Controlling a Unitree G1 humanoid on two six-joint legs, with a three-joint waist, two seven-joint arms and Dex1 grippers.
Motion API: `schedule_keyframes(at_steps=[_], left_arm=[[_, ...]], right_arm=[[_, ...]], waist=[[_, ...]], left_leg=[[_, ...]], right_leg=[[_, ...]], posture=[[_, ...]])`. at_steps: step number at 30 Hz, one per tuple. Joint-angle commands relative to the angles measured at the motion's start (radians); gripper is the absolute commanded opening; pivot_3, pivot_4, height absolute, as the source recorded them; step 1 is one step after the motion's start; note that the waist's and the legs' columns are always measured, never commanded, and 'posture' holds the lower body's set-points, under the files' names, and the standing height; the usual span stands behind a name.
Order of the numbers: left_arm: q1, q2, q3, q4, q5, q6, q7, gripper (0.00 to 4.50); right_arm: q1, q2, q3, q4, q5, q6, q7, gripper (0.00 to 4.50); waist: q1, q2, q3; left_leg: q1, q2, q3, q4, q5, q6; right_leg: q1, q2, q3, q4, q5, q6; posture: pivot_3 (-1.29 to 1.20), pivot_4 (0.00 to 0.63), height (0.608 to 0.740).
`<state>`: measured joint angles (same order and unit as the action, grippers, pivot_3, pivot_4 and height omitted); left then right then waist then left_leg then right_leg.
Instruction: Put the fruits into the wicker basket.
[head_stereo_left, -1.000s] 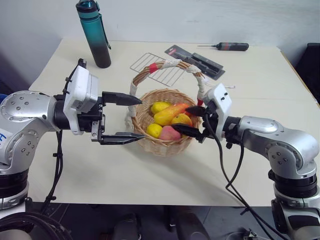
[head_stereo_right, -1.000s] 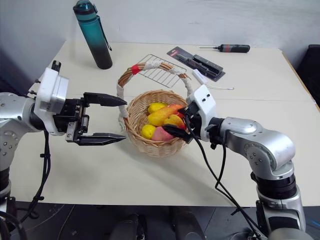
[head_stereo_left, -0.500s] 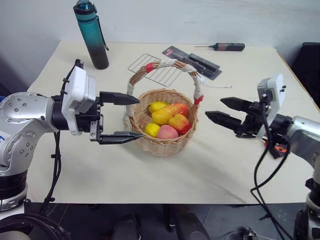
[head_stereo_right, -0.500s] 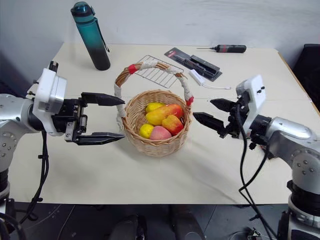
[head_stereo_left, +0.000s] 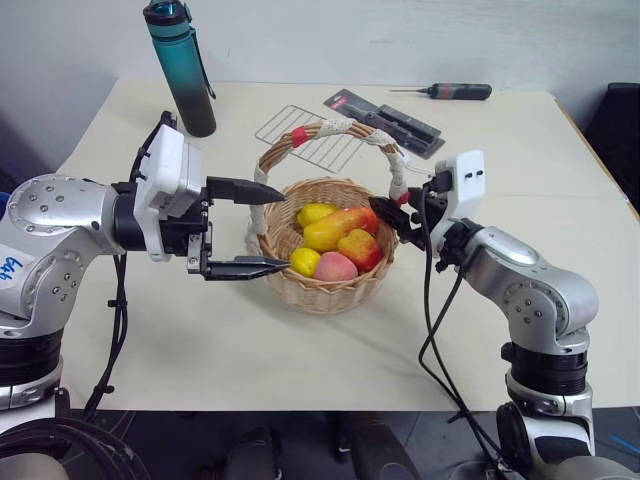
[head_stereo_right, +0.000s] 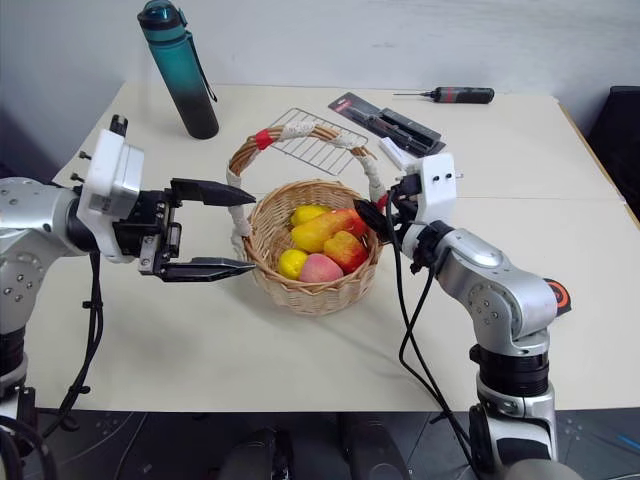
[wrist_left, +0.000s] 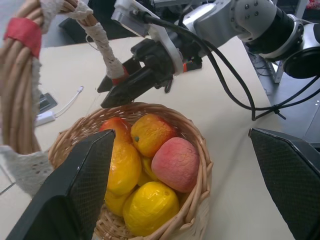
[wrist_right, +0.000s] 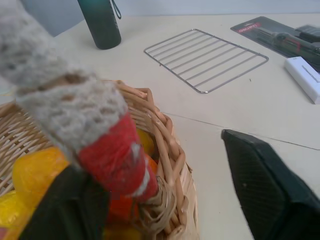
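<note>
Glossy plastic fruits (head_stereo_right: 322, 240) in rough woven wicker basket (head_stereo_right: 312, 290)

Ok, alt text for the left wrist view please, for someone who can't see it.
A wicker basket holding the fruits, yellow, orange and pink, sits between the left gripper's two open black fingers. Across the basket, the right gripper reaches at the base of the cord-wrapped handle, on a cream table.

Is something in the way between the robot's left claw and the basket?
Nothing visible is. The left end effector is open right beside the round tan wicker basket, its lower finger at the rim. The glossy toy fruits already lie inside. The right end effector is at the white-corded handle's base.
</note>
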<state>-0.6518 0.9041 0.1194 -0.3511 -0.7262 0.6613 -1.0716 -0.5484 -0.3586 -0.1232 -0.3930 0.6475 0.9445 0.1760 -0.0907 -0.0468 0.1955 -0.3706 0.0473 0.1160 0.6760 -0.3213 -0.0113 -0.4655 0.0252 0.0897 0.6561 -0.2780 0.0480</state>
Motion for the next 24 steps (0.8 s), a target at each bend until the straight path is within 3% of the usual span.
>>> schedule_keyframes(at_steps=[1,5,7,17,21,24], left_arm=[[-0.003,-0.01,0.016,-0.029,-0.011,-0.014,0.006,4.5],[-0.014,-0.032,0.011,-0.017,-0.013,-0.017,0.004,4.5],[-0.021,-0.044,0.011,-0.008,-0.018,-0.018,-0.002,4.5],[-0.042,-0.076,0.035,0.015,-0.072,0.013,-0.01,4.5],[-0.033,-0.073,0.042,0.023,-0.085,0.024,-0.01,4.5],[-0.026,-0.073,0.033,0.042,-0.067,0.01,-0.017,4.5]], right_arm=[[0.007,-0.015,-0.028,-0.07,0.001,-0.047,0.024,1.98],[0.021,-0.041,-0.113,-0.1,0.052,-0.082,0.069,0.61],[0.021,-0.057,-0.166,-0.108,0.088,-0.086,0.087,0.19],[0.126,-0.348,-0.511,0.037,0.164,-0.132,0.27,0.18],[0.161,-0.422,-0.541,0.183,0.077,-0.244,0.337,0.18],[0.149,-0.407,-0.494,0.289,-0.005,-0.368,0.345,0.18]], waist=[[0.002,0.0,0.0],[0.007,0.0,0.0],[0.008,0.0,0.0],[0.011,0.0,0.0],[0.004,0.0,0.0],[0.002,0.0,0.0]], left_leg=[[0.0,0.0,0.0,0.0,0.0,0.0],[0.0,0.0,0.0,0.001,0.0,0.0],[0.0,0.0,0.0,0.001,0.0,0.0],[0.0,0.0,0.0,0.001,0.0,0.001],[0.002,-0.001,0.001,0.002,-0.003,0.005],[0.003,0.0,0.002,0.002,-0.002,0.005]], right_leg=[[0.0,0.0,0.0,0.0,0.0,0.0],[0.0,0.0,0.0,0.001,0.0,0.0],[0.0,0.0,0.0,0.001,0.0,0.0],[0.001,0.0,0.0,0.0,0.0,0.0],[0.002,0.0,0.001,0.001,0.0,0.001],[0.002,0.001,0.002,0.001,0.0,0.001]], posture=[[0.0,0.15,0.74],[0.0,0.15,0.74],[0.0,0.15,0.74],[0.0,0.15,0.74],[0.0,0.15,0.74],[0.0,0.15,0.74]])
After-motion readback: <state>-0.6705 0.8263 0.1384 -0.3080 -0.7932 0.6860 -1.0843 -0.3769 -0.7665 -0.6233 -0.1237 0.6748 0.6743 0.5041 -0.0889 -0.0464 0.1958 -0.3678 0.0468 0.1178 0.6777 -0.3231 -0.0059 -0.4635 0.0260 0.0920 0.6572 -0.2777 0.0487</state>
